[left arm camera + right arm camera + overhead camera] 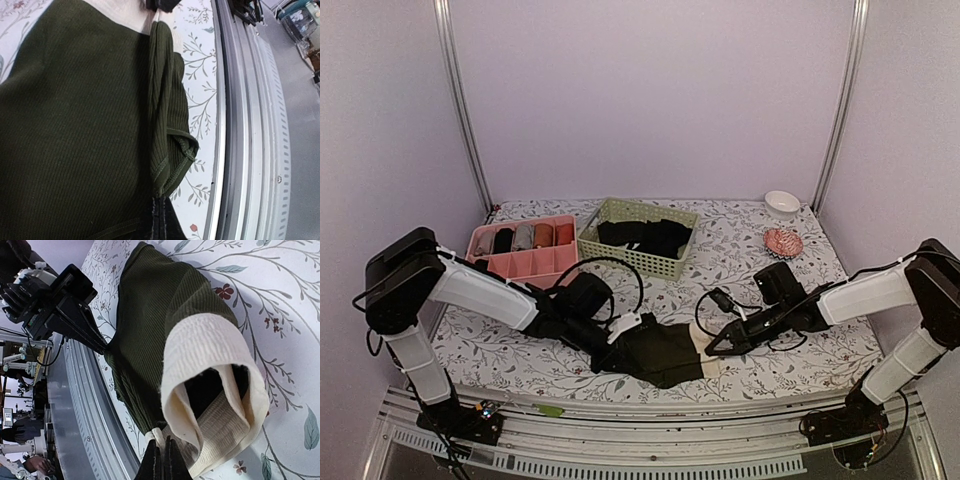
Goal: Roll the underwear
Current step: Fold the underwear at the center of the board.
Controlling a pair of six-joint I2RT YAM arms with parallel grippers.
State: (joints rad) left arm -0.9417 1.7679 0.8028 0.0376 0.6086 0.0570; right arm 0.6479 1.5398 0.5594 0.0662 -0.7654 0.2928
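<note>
- Near the front edge of the table (770,385), between the two arms, the underwear (665,355) lies mostly flat on the floral cover. It is a dark ribbed garment that looks olive in the wrist views.
- Its cream waistband (210,347) faces the right arm and gapes open in a loop, with dark cloth visible inside.
- The left gripper (618,345) sits at the garment's left end, jaws closed on the dark hem. In the left wrist view the stitched edge runs down into the fingertips (156,224).
- The right gripper (161,462) is low to the table, its jaws pinched together on the near edge of the waistband.
- One long side of the garment is folded over onto itself, on the side nearest the metal rail (250,125).
- Farther back, a pink divided tray (525,265) holds small rolled bundles (525,238). Just beside it, a green basket (640,258) holds black garments (645,236).
- Well apart at the back right, a white bowl (782,203) and a reddish patterned round item (783,241) sit on the table.
</note>
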